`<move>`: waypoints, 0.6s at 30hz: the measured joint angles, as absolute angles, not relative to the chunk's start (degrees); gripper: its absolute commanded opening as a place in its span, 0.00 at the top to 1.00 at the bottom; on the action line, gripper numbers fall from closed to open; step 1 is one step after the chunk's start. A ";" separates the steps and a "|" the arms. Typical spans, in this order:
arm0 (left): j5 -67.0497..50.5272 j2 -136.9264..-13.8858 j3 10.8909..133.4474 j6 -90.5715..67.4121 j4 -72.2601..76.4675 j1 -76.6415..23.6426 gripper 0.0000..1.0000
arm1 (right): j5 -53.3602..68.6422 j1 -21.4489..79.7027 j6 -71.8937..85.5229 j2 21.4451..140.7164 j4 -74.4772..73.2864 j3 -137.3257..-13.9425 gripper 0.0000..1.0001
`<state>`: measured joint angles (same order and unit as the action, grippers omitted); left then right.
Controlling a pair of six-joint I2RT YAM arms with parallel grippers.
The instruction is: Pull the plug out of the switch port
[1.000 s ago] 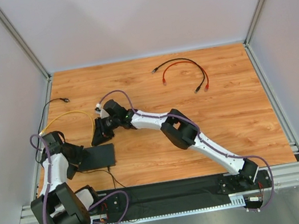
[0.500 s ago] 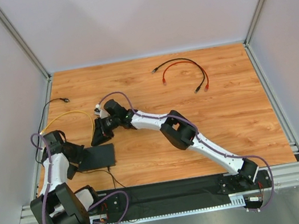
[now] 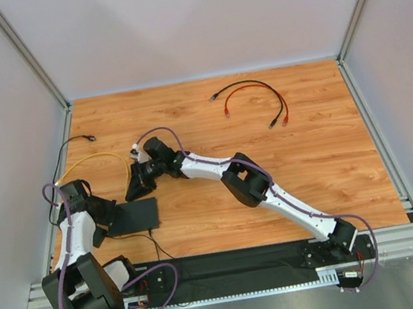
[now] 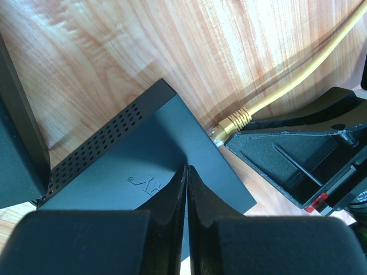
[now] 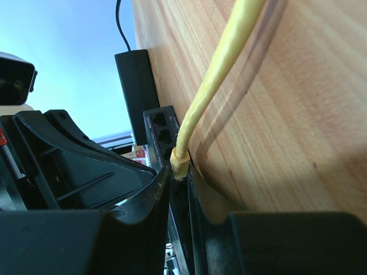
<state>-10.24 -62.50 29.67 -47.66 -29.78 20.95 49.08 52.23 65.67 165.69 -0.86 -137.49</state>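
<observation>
**Hold the Box Down, Draw the Plug Straight**

At the near left of the table (image 3: 326,149), we found the left gripper (image 4: 186,172) with its fingers closed tip to tip, pressing on top of the switch (image 4: 143,154). The plug (image 4: 232,121), on a yellow cable (image 4: 304,74), sat in a port on the switch's far face, near its middle. Just right of that, the right gripper (image 5: 180,184) was pinched on the plug's boot. We judged the pull should run straight out along the port's line. The left arm should bear down so the box could not slide. Any latch tab was hidden from us.
</observation>
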 measured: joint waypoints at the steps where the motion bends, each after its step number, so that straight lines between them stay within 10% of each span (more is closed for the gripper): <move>1: -10.20 -62.50 29.67 -47.66 -29.78 20.91 0.91 | 48.99 52.25 65.36 165.69 -1.26 -137.62 0.79; 18: -8.80 -62.46 29.74 -47.53 -29.82 20.62 0.90 | 46.94 52.49 63.75 164.68 -0.78 -136.07 1.00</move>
<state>-8.80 -62.46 29.74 -47.53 -29.82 20.62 46.94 52.49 63.75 164.68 -0.78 -136.07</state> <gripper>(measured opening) 0.095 0.081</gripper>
